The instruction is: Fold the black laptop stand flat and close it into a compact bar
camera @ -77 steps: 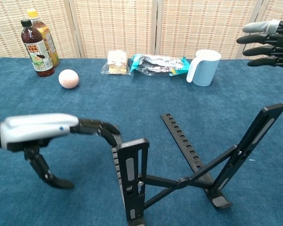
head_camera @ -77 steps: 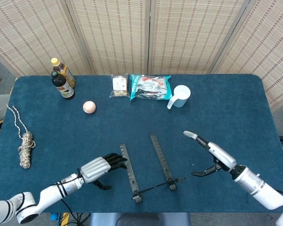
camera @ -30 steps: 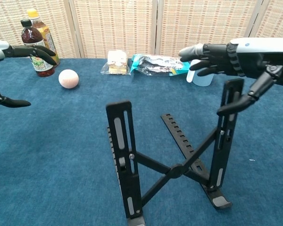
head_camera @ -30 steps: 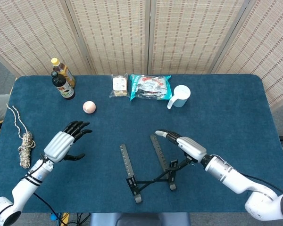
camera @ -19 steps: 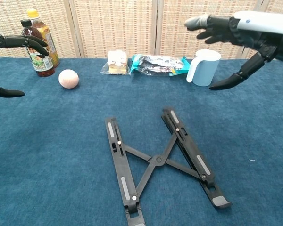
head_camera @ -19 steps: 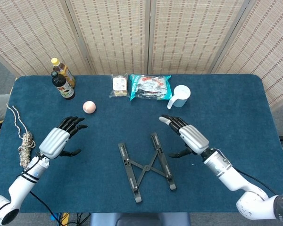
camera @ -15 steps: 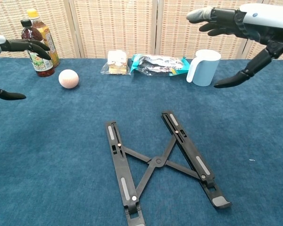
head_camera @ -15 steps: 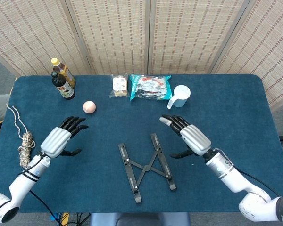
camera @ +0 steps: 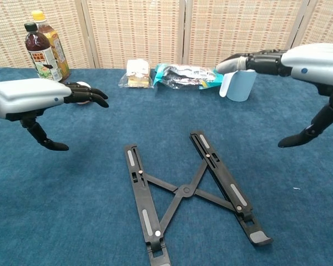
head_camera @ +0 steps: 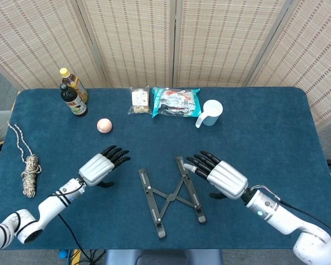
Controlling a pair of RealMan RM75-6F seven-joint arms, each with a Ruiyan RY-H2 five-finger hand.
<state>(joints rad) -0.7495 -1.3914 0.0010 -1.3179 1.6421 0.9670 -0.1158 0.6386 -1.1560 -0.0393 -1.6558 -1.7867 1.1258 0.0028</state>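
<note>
stand: black laptop stand (head_camera: 170, 194) lies flat on the blue table (head_camera: 276, 127), near its front edge, between the two hands. Two rails roughly parallel, cross-links forming an X between them. Flattened already; not yet closed into a bar.
handling (judgement): rigid rails, light, pinned joints that should swing freely. Low profile on cloth, so hard to get under; probably slides if pushed from one side only.
where to grip (judgement): outer edges of both rails, about mid-length beside the X pivot, and squeeze inward. Keep fingertips out of the links, pinch risk.
right hand: right hand (head_camera: 220, 176) hovers just right of the stand, fingers extended and spread, thumb hanging low. Holds nothing. In the head view its fingertips sit at the far end of the right rail; contact can't be confirmed, and the chest view suggests it is above the table.
left hand: left hand (head_camera: 101, 165) is left of the stand, clearly apart from it, fingers out toward it, thumb down. Empty.
around: blue cup (head_camera: 211, 113), snack packets (head_camera: 176, 102), ball (head_camera: 103, 125), two bottles (head_camera: 73, 92) all well behind the stand; rope (head_camera: 28, 171) far to its left.
</note>
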